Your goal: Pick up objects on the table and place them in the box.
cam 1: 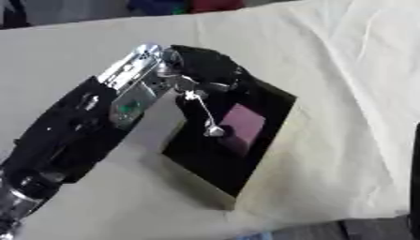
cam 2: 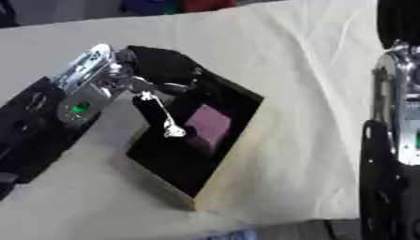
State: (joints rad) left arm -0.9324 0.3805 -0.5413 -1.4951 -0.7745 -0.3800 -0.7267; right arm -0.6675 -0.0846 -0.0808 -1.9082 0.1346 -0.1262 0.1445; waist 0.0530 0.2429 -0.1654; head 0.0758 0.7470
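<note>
A black open-topped box (cam 1: 275,119) with pale outer walls sits askew on the cream cloth. A pink block (cam 1: 243,123) lies on its dark floor. My left arm comes in from the lower left, and my left hand (cam 1: 205,65) hangs over the box's far left corner. One thin silvery finger (cam 1: 205,115) slants down and to the right into the box and ends just left of the pink block without holding it. My right arm stands upright at the right edge. The dark shape at its top, my right hand (cam 2: 400,21), is cut off by the frame.
A cream cloth (cam 1: 344,56) with folds covers the table. The table's front edge (cam 1: 328,225) runs along the bottom right. Dark, blue and red shapes (cam 1: 184,5) lie beyond the far edge.
</note>
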